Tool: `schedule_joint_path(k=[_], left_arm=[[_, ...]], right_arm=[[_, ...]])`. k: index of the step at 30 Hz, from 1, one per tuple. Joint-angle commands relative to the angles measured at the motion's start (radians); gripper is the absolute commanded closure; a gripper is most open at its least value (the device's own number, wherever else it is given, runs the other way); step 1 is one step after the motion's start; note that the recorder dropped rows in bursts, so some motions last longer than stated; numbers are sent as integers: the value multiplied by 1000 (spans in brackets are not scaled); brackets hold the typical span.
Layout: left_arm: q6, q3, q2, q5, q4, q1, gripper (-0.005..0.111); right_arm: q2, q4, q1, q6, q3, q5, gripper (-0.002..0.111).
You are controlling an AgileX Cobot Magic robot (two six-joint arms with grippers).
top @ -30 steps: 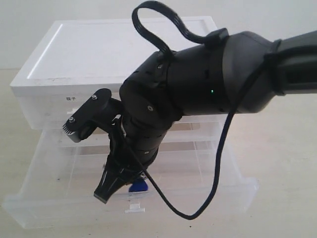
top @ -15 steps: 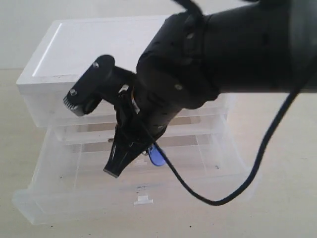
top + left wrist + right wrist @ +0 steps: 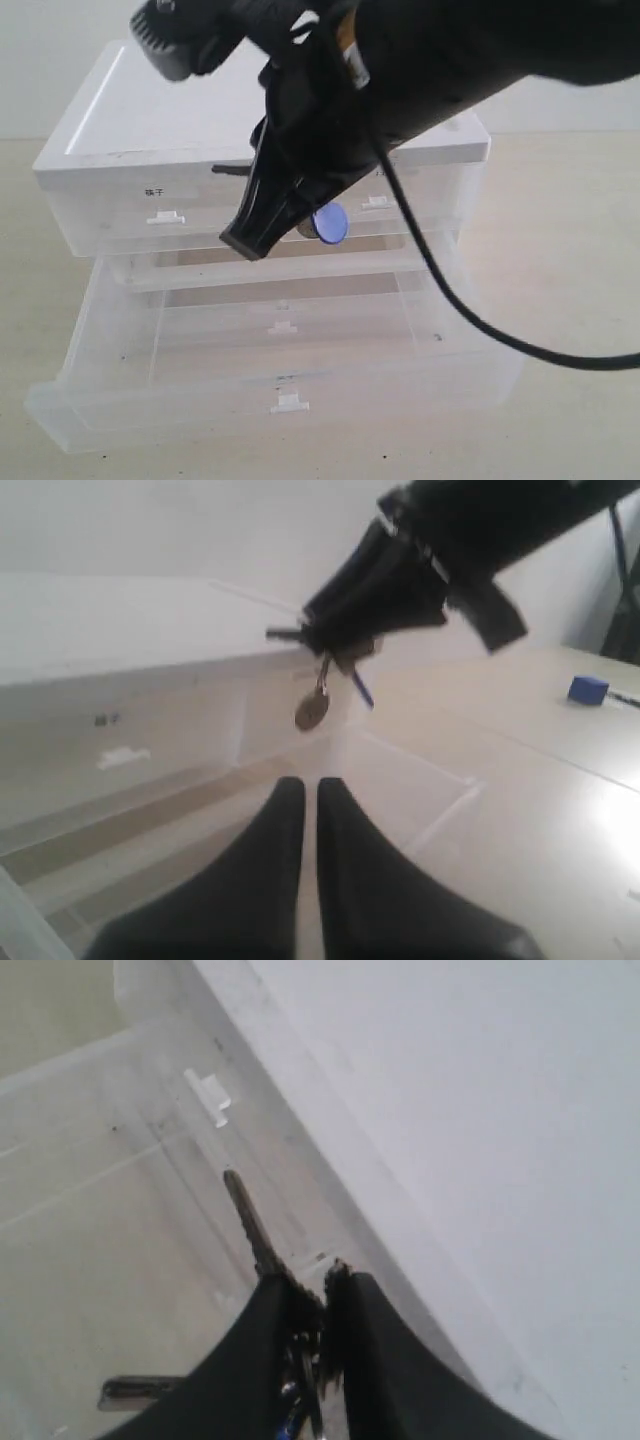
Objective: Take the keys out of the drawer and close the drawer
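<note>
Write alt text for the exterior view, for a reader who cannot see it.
A black right gripper holds the blue-fobbed keys in the air above a clear drawer, which is pulled open from a white cabinet on a pale table.

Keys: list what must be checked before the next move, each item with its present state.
1. Grip on the bunch of silvery metal keys with the round blue plastic fob: right jaws shut on it: ok.
2. Keys out of the clear plastic drawer: hanging above it: ok.
3. Drawer closed: pulled far out: not ok.
4. Pusher for the drawer: left jaws shut, holding nothing: ok.
5. Put-down spot on the beige table: none marked: cannot tell.
</note>
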Motion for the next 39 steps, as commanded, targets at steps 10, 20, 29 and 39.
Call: schedule_joint_path(k=[10,20,29,39], left_arm=[[144,-19,501,-189,-67,3,102],[1834,-130,916,-358,-1719,3,102],[2142,-130,977,-465,-2083,3,102],[1576,-128,993,-419,-1417,3,102]], right_arm=[[-156,-34,-6,17,-1,97,109],[-156,-34,-6,9,-1,105,109],[-156,-34,-6,9,-1,111,109],[-156,-33,-6,9,-1,111,109]])
